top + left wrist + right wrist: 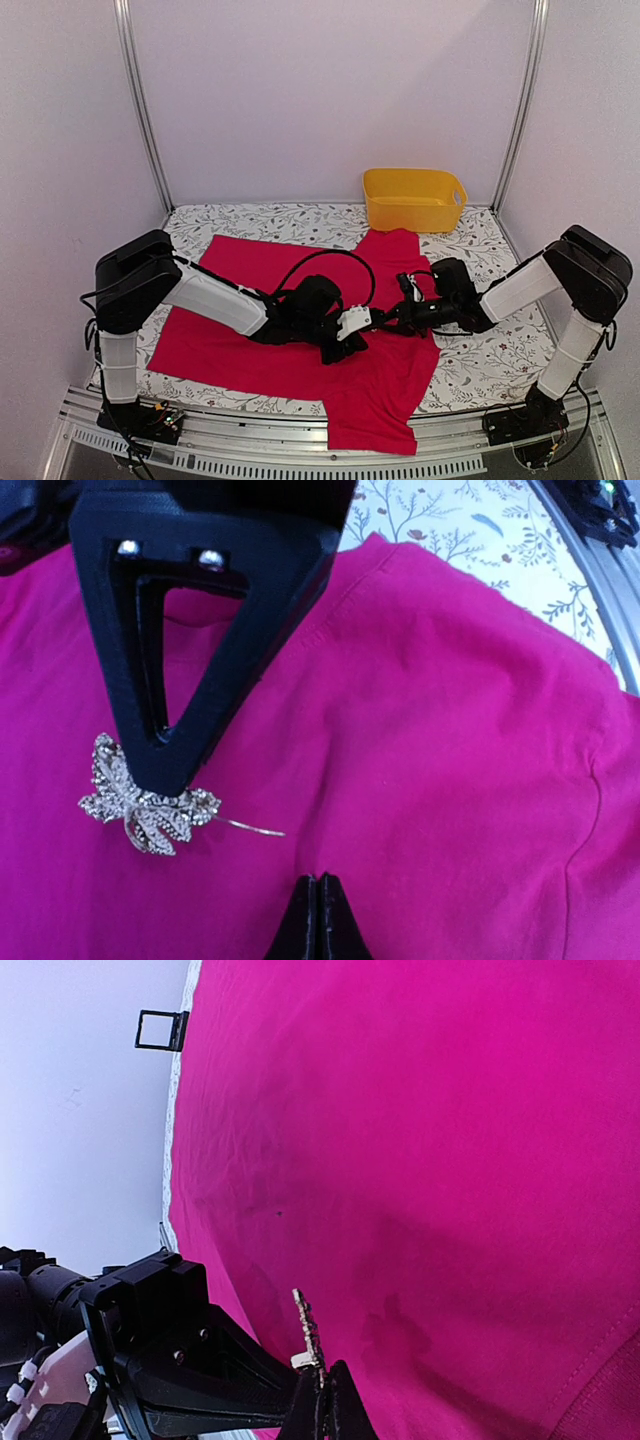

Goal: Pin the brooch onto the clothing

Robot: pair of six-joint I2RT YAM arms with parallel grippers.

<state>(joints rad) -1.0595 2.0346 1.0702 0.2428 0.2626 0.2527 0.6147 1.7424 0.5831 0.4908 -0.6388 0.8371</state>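
The brooch (150, 820) is partly covered by the right gripper (165, 768) in the left wrist view, is seen only edge-on in the right wrist view, and cannot be made out in the top view, where the shirt (230, 270) is partly hidden by the left arm (215, 298) and right arm (512, 288).

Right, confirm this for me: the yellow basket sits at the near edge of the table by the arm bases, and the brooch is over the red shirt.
Wrong on the basket. The top view shows the yellow basket at the far edge of the table, away from the arm bases. The brooch is over the red shirt.
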